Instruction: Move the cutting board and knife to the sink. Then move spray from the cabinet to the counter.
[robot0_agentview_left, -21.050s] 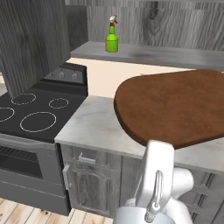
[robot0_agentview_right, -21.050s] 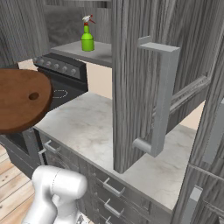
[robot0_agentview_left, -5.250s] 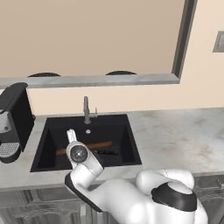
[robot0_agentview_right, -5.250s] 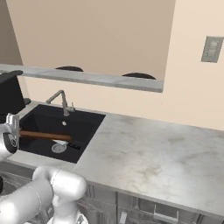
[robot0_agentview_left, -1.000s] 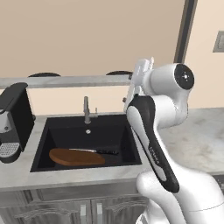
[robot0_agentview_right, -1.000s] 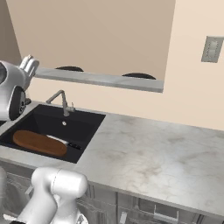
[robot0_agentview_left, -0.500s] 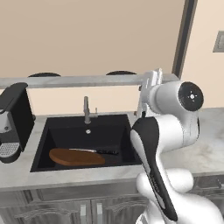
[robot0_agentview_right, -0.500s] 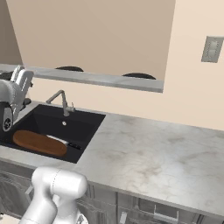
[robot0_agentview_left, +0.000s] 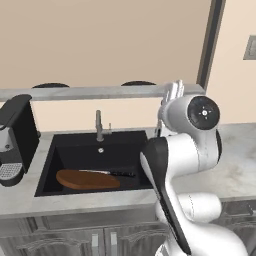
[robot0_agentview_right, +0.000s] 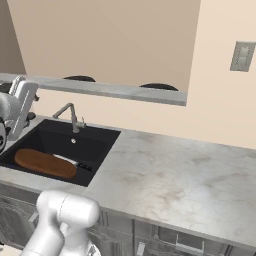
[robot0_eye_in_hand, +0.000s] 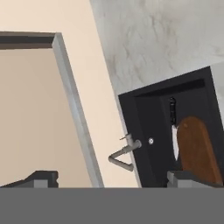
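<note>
Reddish wood lies nearest: the board (robot0_agentview_left: 87, 179) rests flat in the black sink (robot0_agentview_left: 70, 150), the knife (robot0_agentview_left: 112, 173) just beside it along its far edge, black handle toward the counter (robot0_agentview_right: 170, 175). Above the sink's right side, the gripper (robot0_agentview_left: 173, 91) is raised near the ledge (robot0_agentview_left: 100, 92), fingers spread wide, holding nothing. Behind the basin stands the faucet (robot0_agentview_left: 99, 125).
</note>
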